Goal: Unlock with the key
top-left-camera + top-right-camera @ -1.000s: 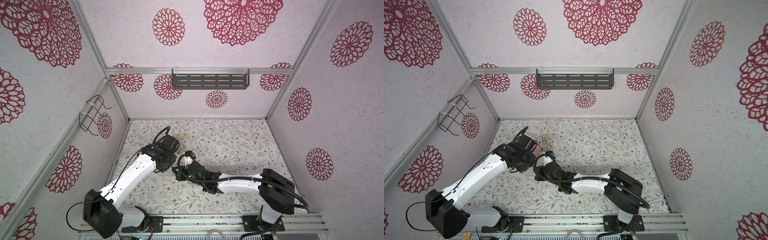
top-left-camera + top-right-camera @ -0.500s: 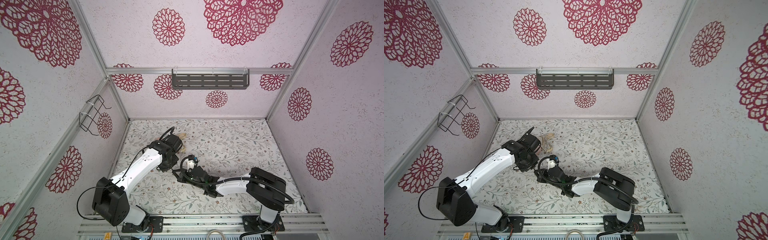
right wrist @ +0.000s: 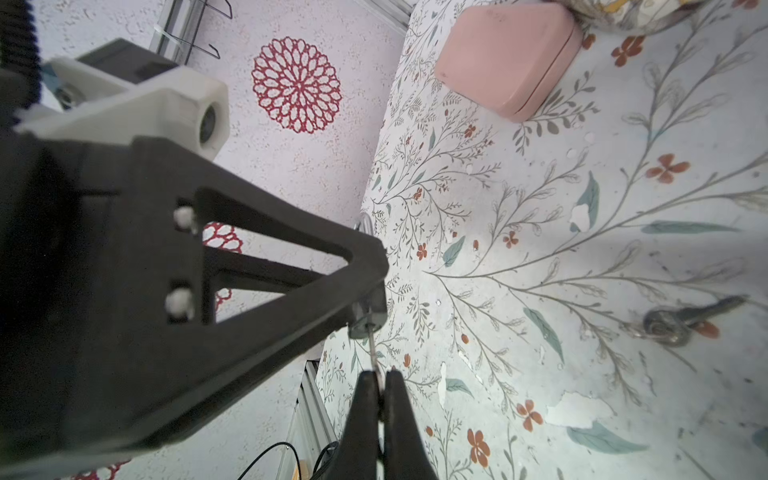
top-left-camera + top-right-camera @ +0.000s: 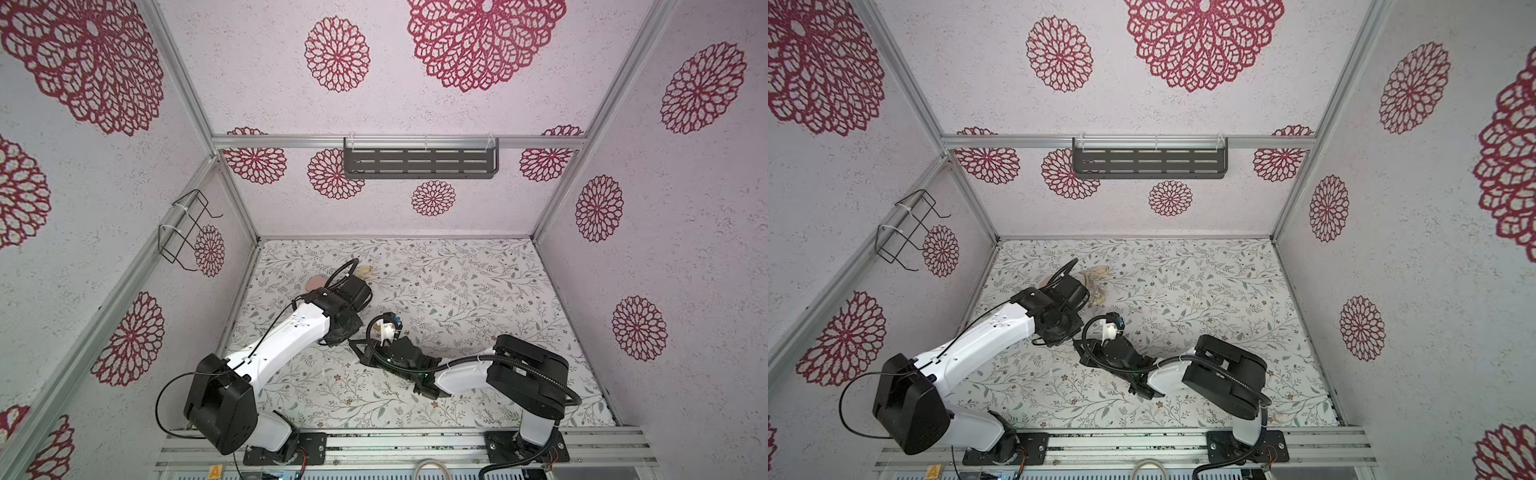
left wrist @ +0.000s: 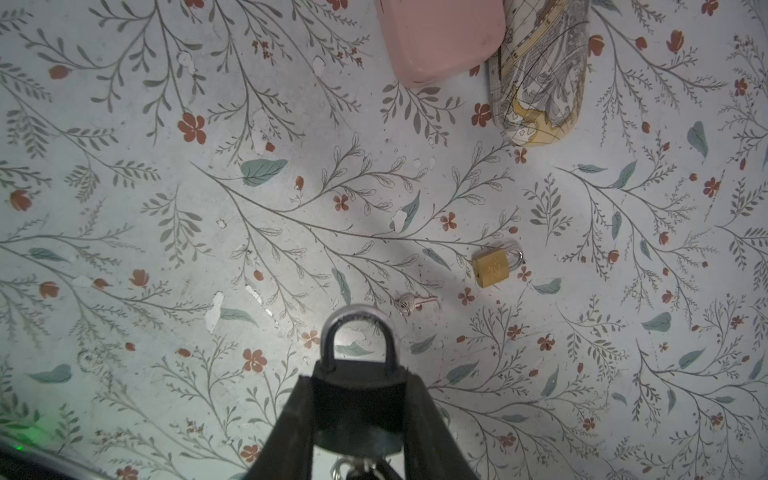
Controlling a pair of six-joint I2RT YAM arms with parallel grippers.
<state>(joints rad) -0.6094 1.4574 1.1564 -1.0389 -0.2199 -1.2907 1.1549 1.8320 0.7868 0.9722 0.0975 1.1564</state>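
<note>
Padlocks: two. The dark padlock [image 5: 359,411] is clamped in the left gripper [image 5: 358,380] above the table's [image 4: 457,291] left-centre; the brass padlock [image 5: 492,268] lies on the table.
Keys: two. The key [image 3: 372,349] is pinched in the right gripper [image 3: 380,376], its tip at the dark padlock's underside; the spare key [image 5: 415,302] lies near the brass padlock.
Cases: two, far left. The pink case [image 5: 444,37] and the patterned pouch [image 5: 540,70] lie side by side.
</note>
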